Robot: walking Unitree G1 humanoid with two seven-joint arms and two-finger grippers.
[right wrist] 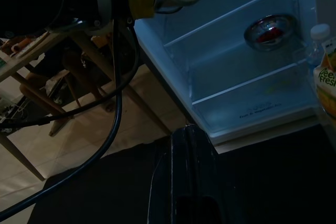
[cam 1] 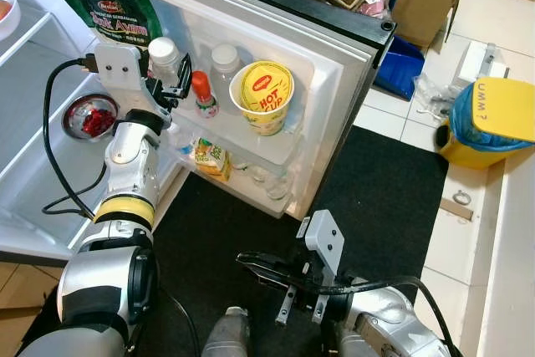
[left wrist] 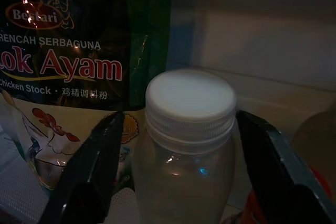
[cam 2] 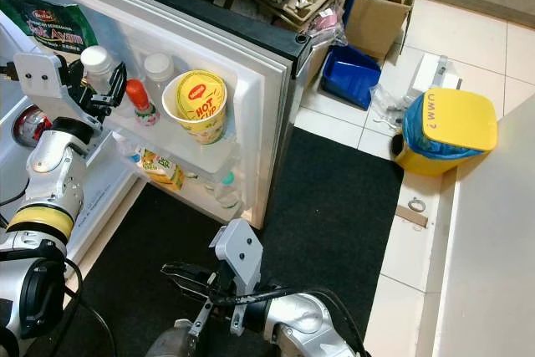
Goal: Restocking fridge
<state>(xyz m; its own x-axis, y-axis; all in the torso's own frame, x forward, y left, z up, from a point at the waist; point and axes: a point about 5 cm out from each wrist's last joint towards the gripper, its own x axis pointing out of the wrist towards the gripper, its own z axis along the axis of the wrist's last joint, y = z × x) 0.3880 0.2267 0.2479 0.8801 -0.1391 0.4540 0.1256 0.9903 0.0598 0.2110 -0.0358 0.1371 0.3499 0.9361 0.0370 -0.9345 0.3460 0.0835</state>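
On the open fridge door's upper shelf (cam 1: 280,150) stands a clear bottle with a white cap (cam 1: 165,54). My left gripper (cam 1: 168,78) is open around it, one black finger on each side. In the left wrist view the bottle (left wrist: 189,129) sits between the fingers (left wrist: 94,166) with a small gap on each side. A green chicken stock pouch (cam 1: 113,10) stands behind it. Beside it stand a second white-capped bottle (cam 1: 224,60), a red-capped sauce bottle (cam 1: 201,94) and a yellow Hot Cup noodle tub (cam 1: 263,96). My right gripper (cam 1: 251,261) hangs low over the black mat, shut and holding nothing.
A juice carton (cam 1: 211,158) lies on the lower door shelf. A bowl of red food (cam 1: 90,116) sits on a shelf inside the fridge. To the right are a yellow and blue bin (cam 1: 489,123), a blue dustpan (cam 1: 399,64) and cardboard boxes (cam 1: 422,6). A white counter edge (cam 1: 510,257) runs along the right.
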